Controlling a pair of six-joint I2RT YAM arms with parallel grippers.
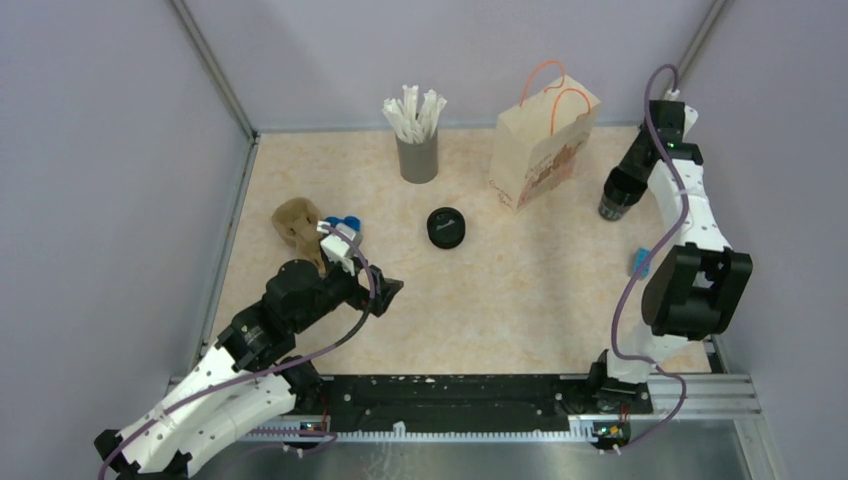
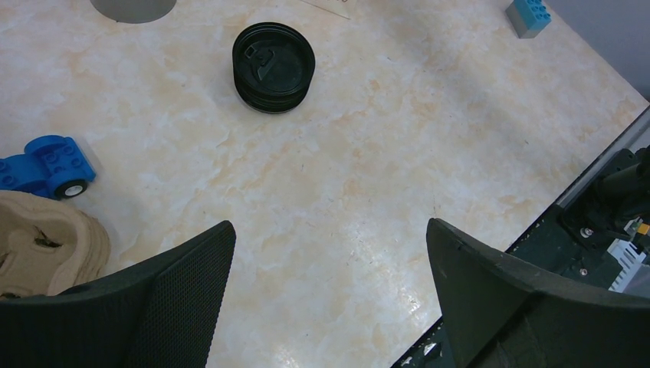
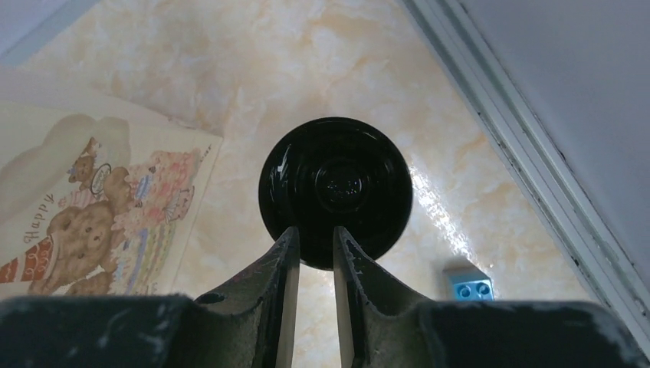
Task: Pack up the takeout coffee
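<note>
Right hand (image 3: 314, 234) narrow above takeout coffee (image 3: 335, 180), upright directly below, near rim at the jaws. Not gripped. Left hand (image 2: 328, 230) wide, well apart.

The cream tabletop (image 2: 383, 153) is marbled with pale orange veins. At the far right is a glossy black disposable cup (image 3: 335, 180). Left of it is a tan paper bag (image 1: 540, 150) with orange handles and a teddy-bear print. The flat round lid (image 2: 273, 65) is black, the straw cylinder (image 1: 417, 158) grey with white straws, and the toy car (image 2: 50, 165) on the left blue.
</note>
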